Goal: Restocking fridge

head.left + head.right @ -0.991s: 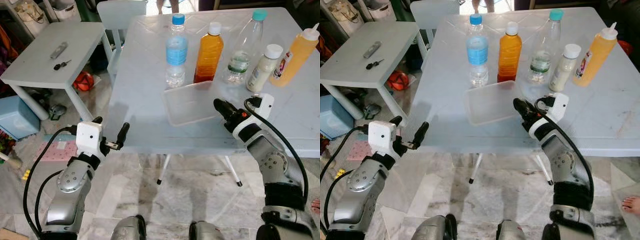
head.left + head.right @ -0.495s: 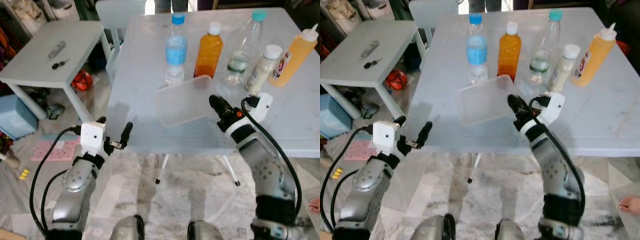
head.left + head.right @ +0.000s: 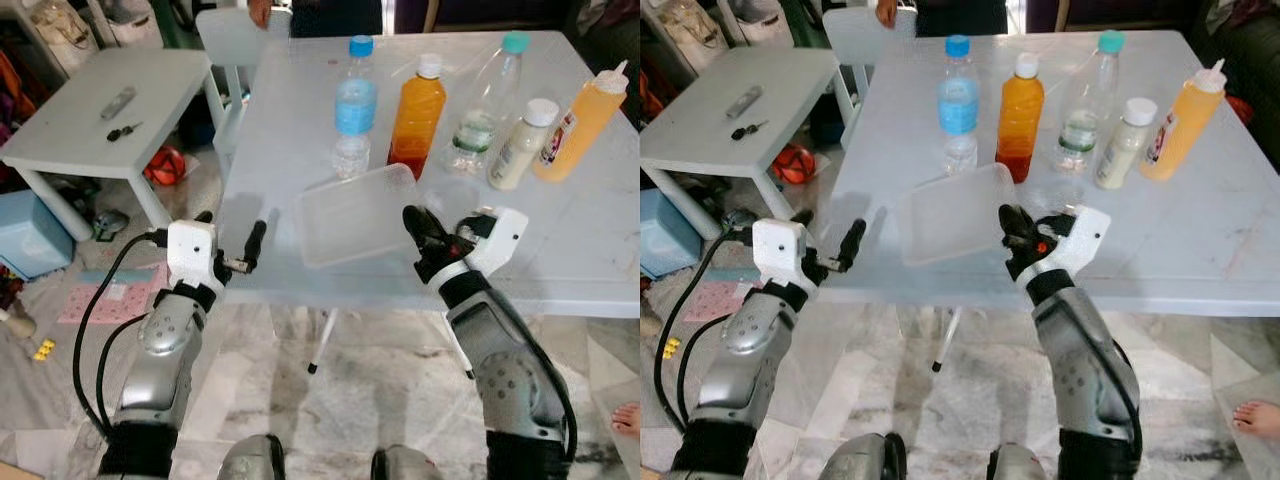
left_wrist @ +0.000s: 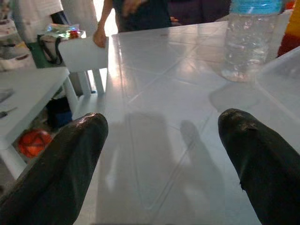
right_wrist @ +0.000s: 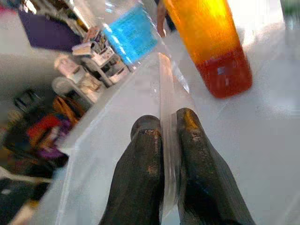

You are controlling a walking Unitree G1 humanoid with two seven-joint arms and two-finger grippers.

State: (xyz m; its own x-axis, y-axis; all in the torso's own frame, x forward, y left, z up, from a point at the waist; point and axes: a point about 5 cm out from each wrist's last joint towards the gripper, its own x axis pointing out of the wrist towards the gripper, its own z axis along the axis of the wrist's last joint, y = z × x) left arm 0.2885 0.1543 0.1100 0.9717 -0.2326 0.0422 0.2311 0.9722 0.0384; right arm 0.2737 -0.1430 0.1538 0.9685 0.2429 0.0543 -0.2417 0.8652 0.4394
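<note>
A clear plastic container (image 3: 355,213) hangs tilted over the front of the white table (image 3: 300,120). My right gripper (image 3: 418,228) is shut on its right rim; the right wrist view shows both fingers (image 5: 145,154) pinching the thin wall (image 5: 166,108). Along the back of the table stand a blue-label water bottle (image 3: 353,105), an orange juice bottle (image 3: 417,108), a clear bottle with a teal cap (image 3: 487,100), a white sauce bottle (image 3: 517,146) and a yellow squeeze bottle (image 3: 581,122). My left gripper (image 3: 232,240) is open at the table's front left edge, holding nothing.
A low white side table (image 3: 95,115) with a remote and keys stands to the left. A white chair (image 3: 232,40) is at the main table's left side, with a person's hand (image 3: 260,10) on it. A red ball (image 3: 168,162) and clutter lie on the floor at the left.
My right gripper has drawn the clear container leftward and toward me, tilting it up off the table. The view has shifted a little. A person has appeared behind the chair.
</note>
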